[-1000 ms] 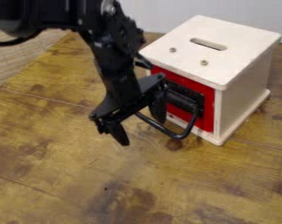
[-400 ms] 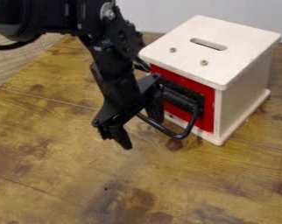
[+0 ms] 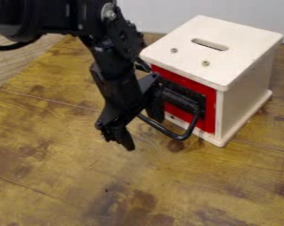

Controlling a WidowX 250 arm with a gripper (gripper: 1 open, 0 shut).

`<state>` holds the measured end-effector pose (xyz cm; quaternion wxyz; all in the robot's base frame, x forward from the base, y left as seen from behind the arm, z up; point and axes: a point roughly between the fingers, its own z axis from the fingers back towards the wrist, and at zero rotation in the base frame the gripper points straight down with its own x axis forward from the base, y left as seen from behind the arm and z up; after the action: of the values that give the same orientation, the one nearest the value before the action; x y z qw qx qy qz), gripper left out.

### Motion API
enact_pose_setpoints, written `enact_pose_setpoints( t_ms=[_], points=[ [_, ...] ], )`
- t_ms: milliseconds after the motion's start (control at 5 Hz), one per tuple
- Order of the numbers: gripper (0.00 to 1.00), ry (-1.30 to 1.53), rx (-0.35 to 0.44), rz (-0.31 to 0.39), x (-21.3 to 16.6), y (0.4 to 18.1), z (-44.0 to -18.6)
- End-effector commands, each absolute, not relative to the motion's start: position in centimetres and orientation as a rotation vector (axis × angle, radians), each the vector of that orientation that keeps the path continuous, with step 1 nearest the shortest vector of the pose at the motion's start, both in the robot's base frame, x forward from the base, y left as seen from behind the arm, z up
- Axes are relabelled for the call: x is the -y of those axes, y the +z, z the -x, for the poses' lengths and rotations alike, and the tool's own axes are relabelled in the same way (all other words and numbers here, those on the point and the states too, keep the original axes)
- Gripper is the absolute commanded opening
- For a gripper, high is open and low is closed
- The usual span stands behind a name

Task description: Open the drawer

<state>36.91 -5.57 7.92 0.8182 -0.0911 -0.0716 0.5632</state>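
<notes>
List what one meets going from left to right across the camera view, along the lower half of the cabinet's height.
Gripper, then the drawer's red front, then the cabinet's cream-white side. The black handle overlaps the gripper and the front, so it is left out.

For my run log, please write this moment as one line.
task: open drawer | gripper: open, at black handle | drawer: closed
</notes>
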Motion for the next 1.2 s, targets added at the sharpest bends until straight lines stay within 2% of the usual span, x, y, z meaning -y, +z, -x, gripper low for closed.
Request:
enact_pose_setpoints(
  t_ms=[0,400,800,1000],
  points=[
    [1.00,1.202,0.201,0.238,4.2,9.7,-38.1],
    [1.00,1.289,0.223,0.243,3.9,11.0,-38.0],
    [1.00,1.299,0.230,0.248,3.0,10.4,-37.9],
    [1.00,1.264,0.228,0.255,3.7,10.7,-37.6]
  ],
)
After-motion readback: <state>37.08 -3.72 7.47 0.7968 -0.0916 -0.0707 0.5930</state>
